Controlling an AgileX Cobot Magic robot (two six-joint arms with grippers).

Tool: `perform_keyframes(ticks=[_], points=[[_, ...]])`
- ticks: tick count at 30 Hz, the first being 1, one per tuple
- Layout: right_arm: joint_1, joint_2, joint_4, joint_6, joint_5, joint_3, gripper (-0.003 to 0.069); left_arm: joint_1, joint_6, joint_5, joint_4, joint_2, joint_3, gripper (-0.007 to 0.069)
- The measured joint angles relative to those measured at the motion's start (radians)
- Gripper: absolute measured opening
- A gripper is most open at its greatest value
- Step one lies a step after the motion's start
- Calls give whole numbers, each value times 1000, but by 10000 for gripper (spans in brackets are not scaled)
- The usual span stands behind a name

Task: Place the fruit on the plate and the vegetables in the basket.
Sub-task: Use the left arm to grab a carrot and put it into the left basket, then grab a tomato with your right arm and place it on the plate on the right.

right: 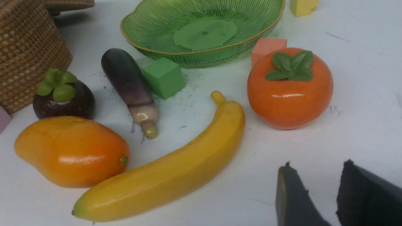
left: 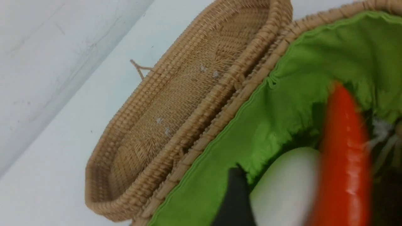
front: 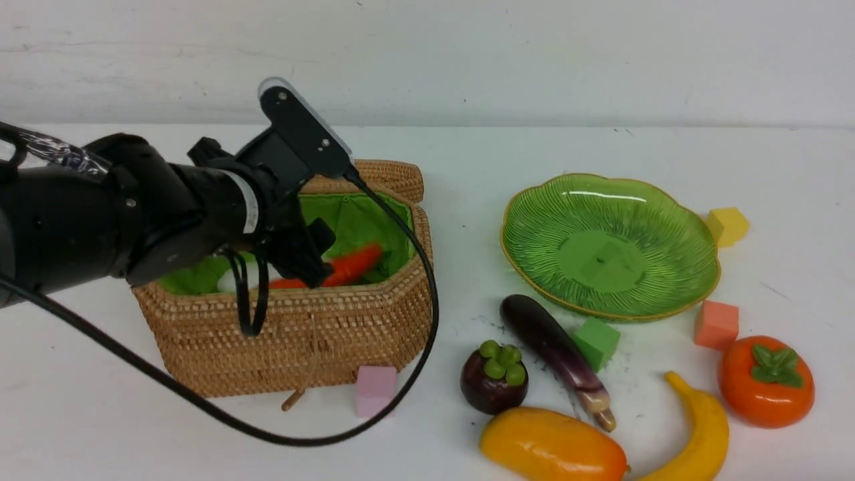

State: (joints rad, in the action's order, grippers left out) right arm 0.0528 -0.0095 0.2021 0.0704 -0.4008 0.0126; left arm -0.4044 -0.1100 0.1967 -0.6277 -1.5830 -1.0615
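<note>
My left gripper point(front: 304, 257) hangs open over the wicker basket point(front: 374, 314). Below it, the red-orange carrot point(front: 354, 264), just let go, is falling into the basket beside the white radish point(left: 282, 188); the carrot point(left: 345, 163) looks blurred. To the basket's right, the purple eggplant point(front: 554, 347), mangosteen point(front: 493, 387), mango-like fruit point(front: 551, 447), banana point(front: 701, 434) and persimmon point(front: 765, 384) lie on the table. The green plate point(front: 534, 234) holds nothing. My right gripper point(right: 317, 166), out of the front view, stands open over bare table near the banana point(right: 169, 175) and persimmon point(right: 289, 94).
The basket's lid point(front: 394, 175) lies folded back behind it. Foam cubes dot the table: pink point(front: 375, 391) at the basket's front, green point(front: 596, 342) against the eggplant, salmon point(front: 716, 325) and yellow point(front: 728, 226) by the plate. The left arm's cable loops past the basket.
</note>
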Motion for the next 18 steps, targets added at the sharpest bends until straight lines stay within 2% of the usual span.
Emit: perform_keyframes(ticks=[2, 5, 9, 14, 17, 18], points=[[0, 0, 0, 0, 0, 0, 243, 0, -30, 25, 0, 23, 0, 612], [0, 0, 0, 0, 0, 0, 243, 0, -50, 54, 8, 56, 0, 612], [0, 0, 0, 0, 0, 0, 243, 0, -68, 108, 55, 162, 0, 549], [0, 0, 0, 0, 0, 0, 243, 0, -64, 375, 155, 352, 0, 346], [0, 0, 0, 0, 0, 0, 243, 0, -43, 588, 222, 437, 0, 188], [0, 0, 0, 0, 0, 0, 243, 0, -21, 694, 262, 474, 0, 111]])
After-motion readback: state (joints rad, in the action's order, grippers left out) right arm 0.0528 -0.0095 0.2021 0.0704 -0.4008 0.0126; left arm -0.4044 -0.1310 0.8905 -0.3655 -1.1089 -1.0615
